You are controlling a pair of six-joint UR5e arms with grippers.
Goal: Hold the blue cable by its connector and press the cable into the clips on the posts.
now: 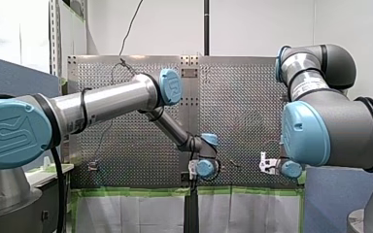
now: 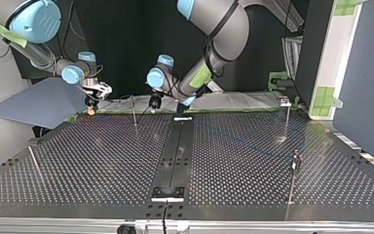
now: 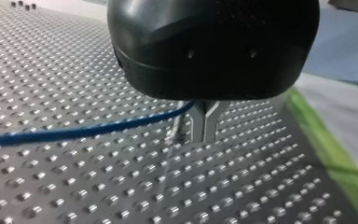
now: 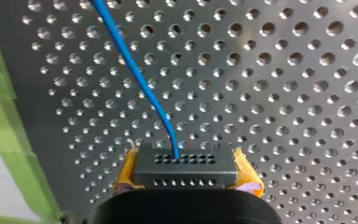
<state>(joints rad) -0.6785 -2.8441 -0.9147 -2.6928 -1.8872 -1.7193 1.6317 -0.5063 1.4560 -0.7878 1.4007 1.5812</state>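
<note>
In the right wrist view my right gripper (image 4: 185, 161) is shut on a black connector (image 4: 185, 170), with a yellow pad (image 4: 127, 170) on each side. The blue cable (image 4: 135, 74) leaves the connector and runs ahead over the perforated table. My left gripper (image 3: 204, 126) has its metal fingers shut on the blue cable (image 3: 74, 133), which sits in their fork and trails off sideways. A thin post (image 3: 177, 128) stands just beside those fingers. At the top view's far edge, my right gripper (image 2: 92, 100) and my left gripper (image 2: 155, 103) flank that post (image 2: 134, 113).
Two more thin posts (image 2: 287, 114) (image 2: 294, 163) stand at the top view's right. A black strip (image 2: 175, 156) runs down the table's middle. Green tape (image 4: 9, 140) lines the table's edge by both grippers, and a blue panel (image 2: 44, 102) lies beyond it.
</note>
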